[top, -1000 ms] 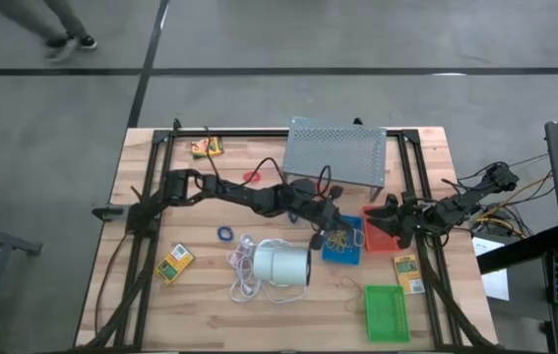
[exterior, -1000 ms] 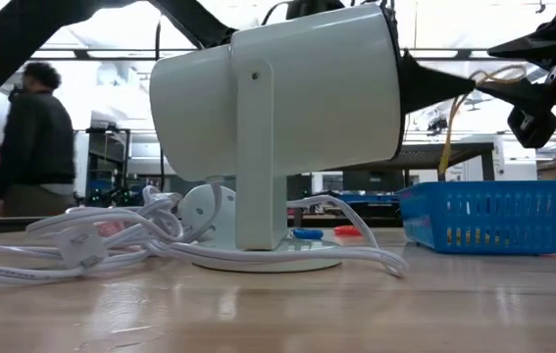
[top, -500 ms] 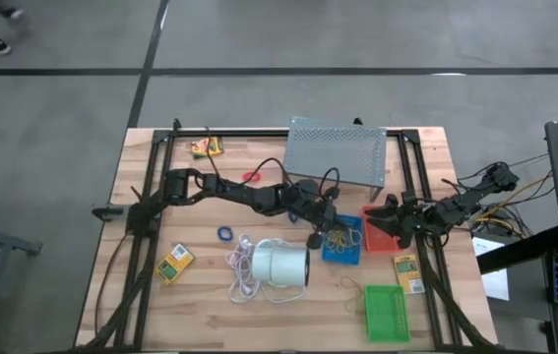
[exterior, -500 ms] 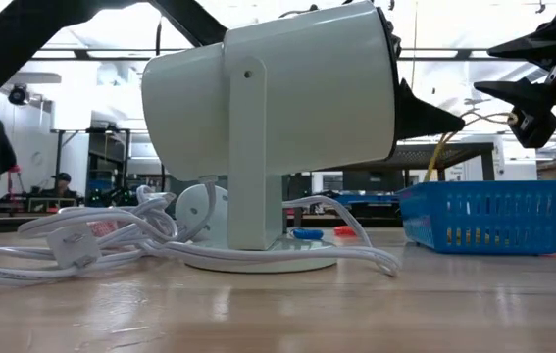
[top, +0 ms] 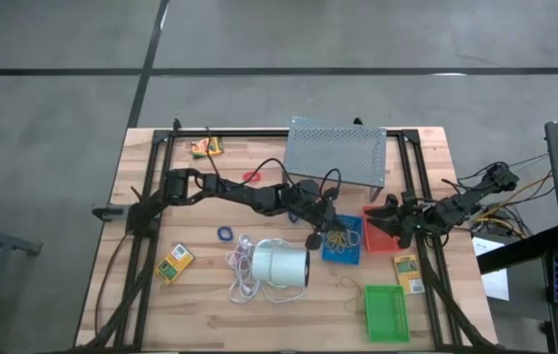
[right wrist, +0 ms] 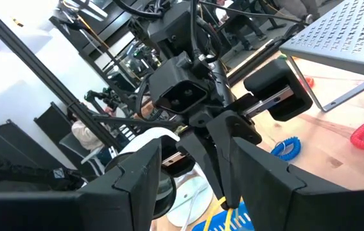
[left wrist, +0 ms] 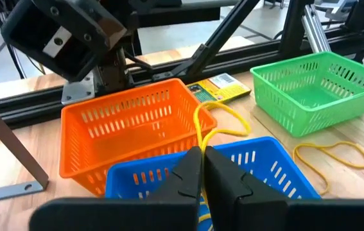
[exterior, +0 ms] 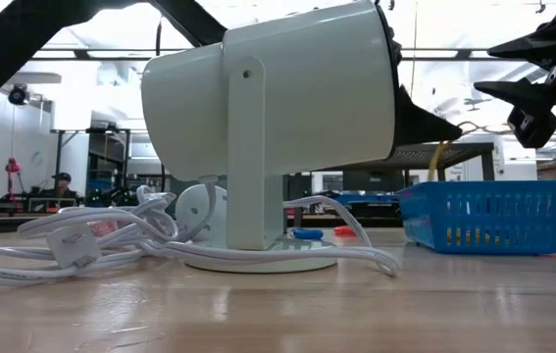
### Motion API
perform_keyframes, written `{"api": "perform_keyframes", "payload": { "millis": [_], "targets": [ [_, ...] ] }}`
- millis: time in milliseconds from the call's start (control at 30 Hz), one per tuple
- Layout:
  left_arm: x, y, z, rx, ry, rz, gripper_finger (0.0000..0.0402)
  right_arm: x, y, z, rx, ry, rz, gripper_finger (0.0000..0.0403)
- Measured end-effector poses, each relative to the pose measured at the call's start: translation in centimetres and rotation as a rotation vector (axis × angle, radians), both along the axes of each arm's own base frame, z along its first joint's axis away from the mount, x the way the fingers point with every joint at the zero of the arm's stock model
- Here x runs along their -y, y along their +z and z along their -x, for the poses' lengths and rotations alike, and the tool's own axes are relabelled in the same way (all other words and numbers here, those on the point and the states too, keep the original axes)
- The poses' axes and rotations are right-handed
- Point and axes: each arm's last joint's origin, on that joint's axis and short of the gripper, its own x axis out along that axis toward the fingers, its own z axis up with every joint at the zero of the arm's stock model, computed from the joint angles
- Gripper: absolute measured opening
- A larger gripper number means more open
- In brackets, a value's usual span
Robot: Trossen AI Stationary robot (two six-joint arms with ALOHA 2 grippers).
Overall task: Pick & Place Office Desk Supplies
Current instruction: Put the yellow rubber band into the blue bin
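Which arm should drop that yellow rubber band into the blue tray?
Left. Its tool is shut on the rubber band right above the blue tray; the right tool waits open over the red tray.

Three trays right of the cylinder (cord alongside), perforated stand behind them, small box far left.

Table: bare wood planks; black frame rails along its sides
White cylinder: lying on its side near my table's front; on a white foot in the low view
White cord: looped loosely beside the cylinder
Perforated stand: grey metal; at the far edge
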Motion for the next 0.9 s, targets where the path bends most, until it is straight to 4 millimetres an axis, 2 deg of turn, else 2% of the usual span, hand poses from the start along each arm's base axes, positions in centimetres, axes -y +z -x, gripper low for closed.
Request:
{"api": "perform_keyframes", "payload": {
  "millis": [500, 700, 900],
  "targets": [
    [-0.8, -0.1, 0.1, 0.011, 0.006, -0.049, 0.0023, 0.0, 0.0, 0.0, 0.000, 0.000, 0.000, 0.0185],
    [-1.7, -1.6, 0.0, -0.022, 0.025, -0.050, 0.0023, 0.0, 0.0, 0.0, 0.000, 0.000, 0.000, 0.0185],
    [-1.9, -2.1, 0.1, -0.075, 0.025, -0.052, 0.0023, 0.0, 0.0, 0.0, 0.000, 0.000, 0.000, 0.0185]
  ]
}}
